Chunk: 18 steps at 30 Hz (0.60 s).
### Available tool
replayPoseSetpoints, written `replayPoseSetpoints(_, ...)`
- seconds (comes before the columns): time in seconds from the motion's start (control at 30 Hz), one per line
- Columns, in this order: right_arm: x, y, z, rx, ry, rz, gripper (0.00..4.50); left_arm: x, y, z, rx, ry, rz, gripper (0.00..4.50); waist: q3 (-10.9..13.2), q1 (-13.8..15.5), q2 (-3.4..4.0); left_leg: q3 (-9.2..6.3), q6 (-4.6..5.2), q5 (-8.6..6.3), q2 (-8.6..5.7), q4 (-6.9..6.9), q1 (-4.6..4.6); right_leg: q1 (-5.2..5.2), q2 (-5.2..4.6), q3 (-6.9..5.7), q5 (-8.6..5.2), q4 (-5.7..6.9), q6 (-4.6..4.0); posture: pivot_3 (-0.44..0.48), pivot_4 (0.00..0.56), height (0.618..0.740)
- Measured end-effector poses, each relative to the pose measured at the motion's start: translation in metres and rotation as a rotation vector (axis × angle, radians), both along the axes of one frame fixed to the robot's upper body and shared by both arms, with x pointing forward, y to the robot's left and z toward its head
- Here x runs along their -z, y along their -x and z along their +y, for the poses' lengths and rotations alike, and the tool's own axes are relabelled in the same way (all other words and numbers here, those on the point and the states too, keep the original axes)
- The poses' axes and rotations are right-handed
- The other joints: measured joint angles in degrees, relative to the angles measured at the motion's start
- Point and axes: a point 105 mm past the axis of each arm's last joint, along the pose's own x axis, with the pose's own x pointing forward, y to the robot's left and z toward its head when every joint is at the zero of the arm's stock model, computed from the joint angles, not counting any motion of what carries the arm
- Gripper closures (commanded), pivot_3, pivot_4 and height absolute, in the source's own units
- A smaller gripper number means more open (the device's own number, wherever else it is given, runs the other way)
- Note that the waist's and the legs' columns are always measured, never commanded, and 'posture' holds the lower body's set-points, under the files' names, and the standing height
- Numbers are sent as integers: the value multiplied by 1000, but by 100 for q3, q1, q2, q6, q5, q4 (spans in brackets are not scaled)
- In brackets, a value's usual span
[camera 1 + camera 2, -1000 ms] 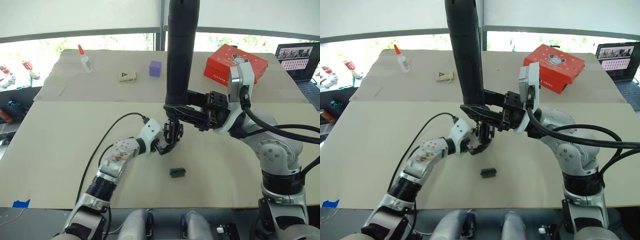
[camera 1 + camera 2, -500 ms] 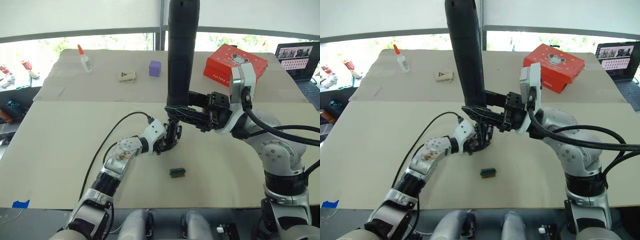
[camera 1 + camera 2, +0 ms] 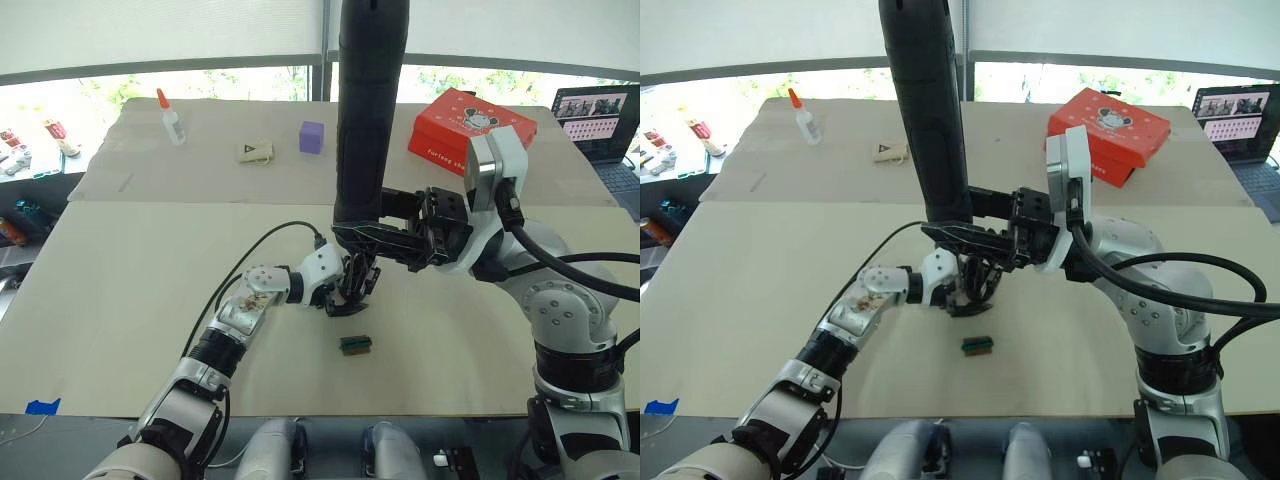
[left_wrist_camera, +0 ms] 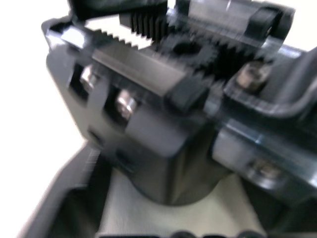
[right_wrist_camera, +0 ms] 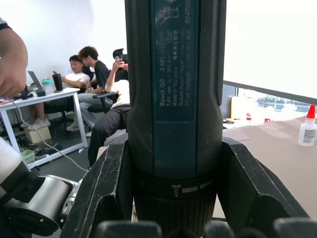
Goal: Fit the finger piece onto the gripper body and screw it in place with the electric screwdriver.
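Upright electric screwdriver (image 3: 365, 110), tip on gripper body (image 3: 355, 285).

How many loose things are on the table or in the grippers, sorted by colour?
Black: 2, the electric screwdriver and the gripper body
Red: 1, the box
Purple: 1, the cube
White with a red cap: 1, the glue bottle
Beige: 1, the card
Green and black: 1, the small block
Total: 7
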Motion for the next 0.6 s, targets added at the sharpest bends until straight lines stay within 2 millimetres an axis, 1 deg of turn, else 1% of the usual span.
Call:
replayPoseSetpoints(0.2, -2, 1, 0, -10, 8, -11, 2579, 1, 8, 18, -60, 35, 3, 0, 0, 8, 0, -2, 0, 0, 2, 1, 0, 1, -1, 0, 0, 1, 0, 0, 150, 740)
replayPoseSetpoints(0.33, -3, 1, 0, -13, 7, -15, 2579, 2, 8, 15, -105, 73, 8, 0, 0, 33, 0, -3, 2, -1, -1, 6, 0, 5, -4, -1, 0, 0, 0, 0, 150, 740)
replayPoseSetpoints(0.5, -1, -1, 0, -10, 3, -4, 2579, 1, 9, 5, -104, 96, 3, 0, 0, 13, 0, -2, 2, -1, 0, 4, 0, 3, -3, -1, 0, 2, 0, 0, 150, 740)
replayPoseSetpoints(0.6, -1, -2, 0, -9, 2, 0, 2579, 1, 9, 4, -100, 100, -7, 0, 0, 10, 0, -2, 2, -1, 0, 4, 0, 3, -3, -1, 0, 2, 0, 0, 150, 740)
